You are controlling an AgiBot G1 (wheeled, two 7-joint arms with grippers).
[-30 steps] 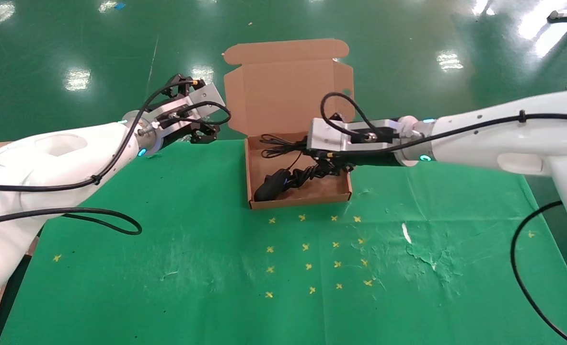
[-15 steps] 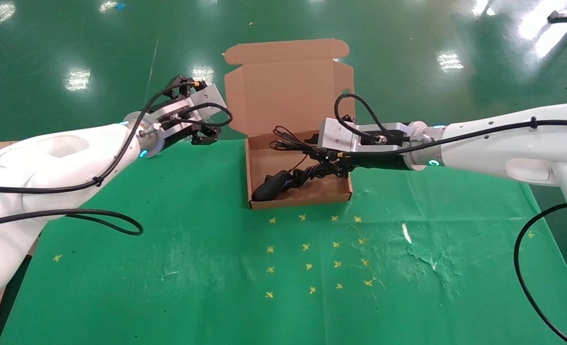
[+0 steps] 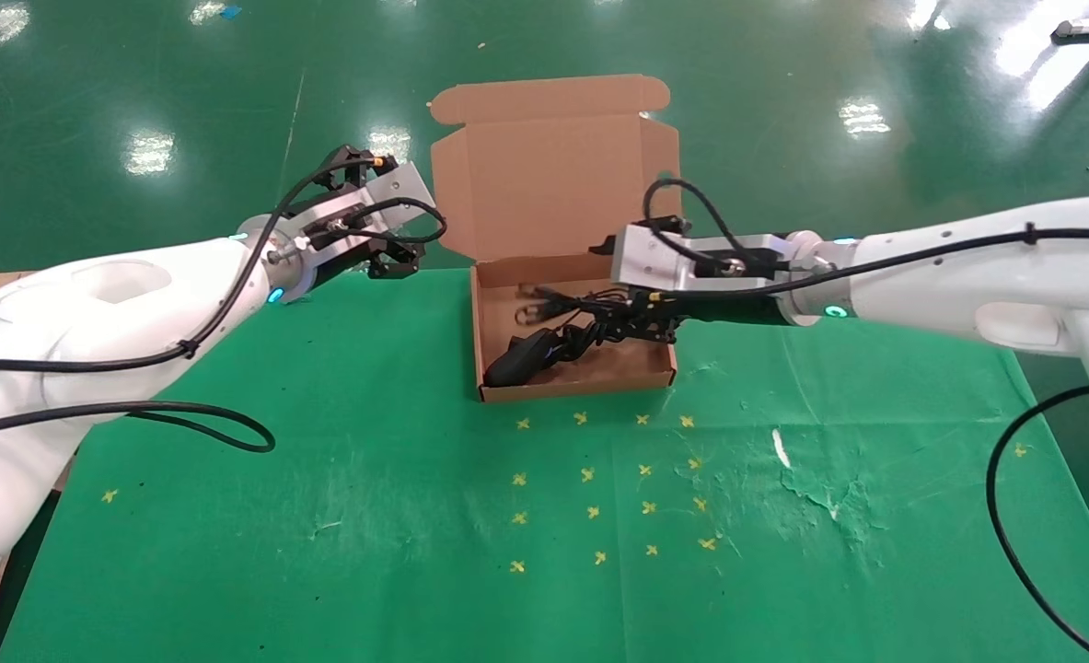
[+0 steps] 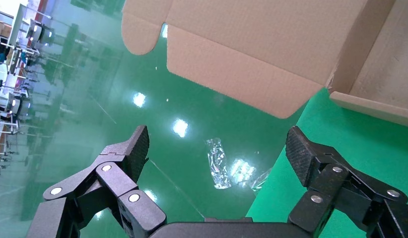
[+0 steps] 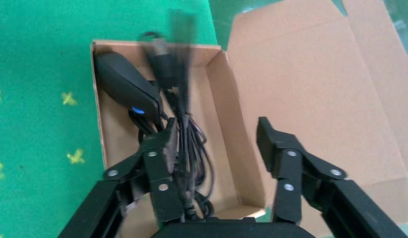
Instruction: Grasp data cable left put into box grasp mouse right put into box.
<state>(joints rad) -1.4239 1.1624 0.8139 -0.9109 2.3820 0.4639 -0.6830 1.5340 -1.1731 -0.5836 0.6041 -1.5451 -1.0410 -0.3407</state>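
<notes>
— Nearest the front?
— Green table [image 3: 323,516], dotted with yellow crosses.
— Farther back?
— Box [image 3: 573,385] at 12 o'clock, flap up. Inside: mouse [image 3: 518,355] at the near-left corner, data cable [image 3: 590,333] bundled beside, thin wire looped behind.
— Right tool?
— Right tool [image 5: 214,141] above the box's 3 o'clock side, partly open, gripping nothing, cords just under one finger.
— Left tool?
— Left tool [image 4: 217,148] at 10 o'clock off the table's far edge, spread, empty.

We see a plain brown cardboard box [image 3: 573,382] w/ a glossy black mouse [image 3: 518,355], blue dot on it, at its 7 o'clock corner. Green table cloth [image 3: 323,516] w/ yellow cross marks [image 3: 586,475]. White arms, black grippers.
</notes>
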